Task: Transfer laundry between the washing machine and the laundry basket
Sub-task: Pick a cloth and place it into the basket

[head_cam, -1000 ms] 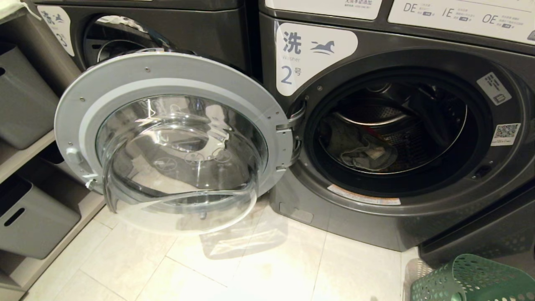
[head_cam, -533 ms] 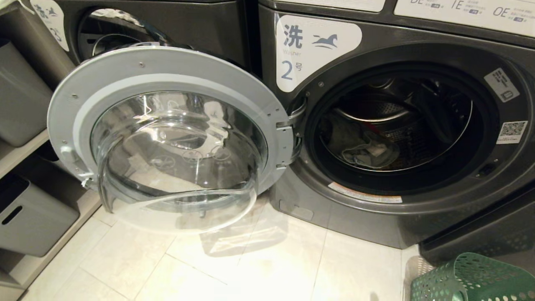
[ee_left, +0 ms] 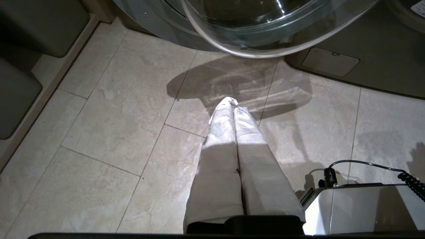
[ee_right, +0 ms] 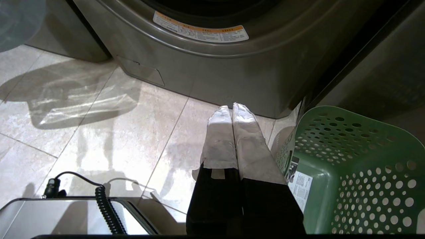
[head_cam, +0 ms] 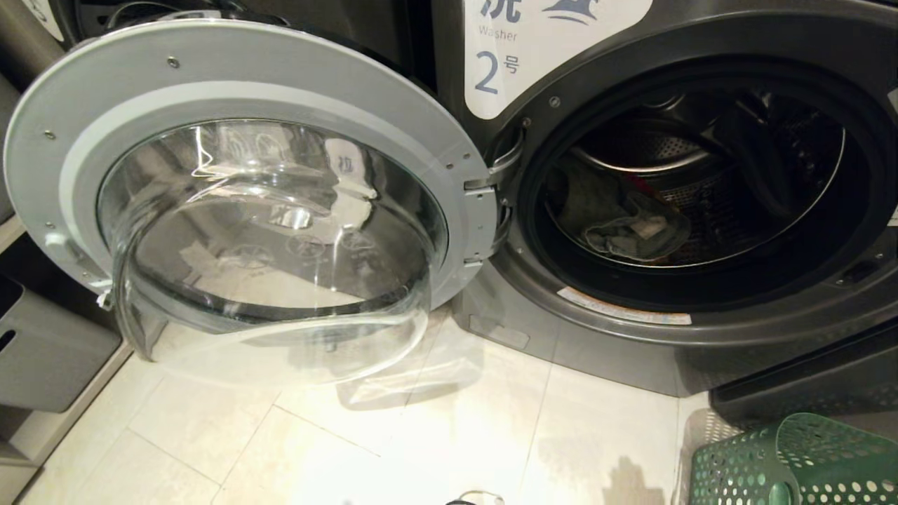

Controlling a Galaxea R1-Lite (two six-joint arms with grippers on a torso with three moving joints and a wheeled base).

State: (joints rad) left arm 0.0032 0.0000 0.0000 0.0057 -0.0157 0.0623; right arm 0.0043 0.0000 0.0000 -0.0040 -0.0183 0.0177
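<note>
Laundry [head_cam: 624, 228], a grey heap, lies low in the drum of the washing machine [head_cam: 701, 330], its door [head_cam: 245, 189] swung wide to our left; the laundry basket [ee_right: 352, 172] stands empty on the floor at our right. Nearer both, we judge, is our right gripper [ee_right: 231, 111], fingers pressed together, while our left gripper [ee_left: 232, 104] hangs likewise closed below the door.
</note>
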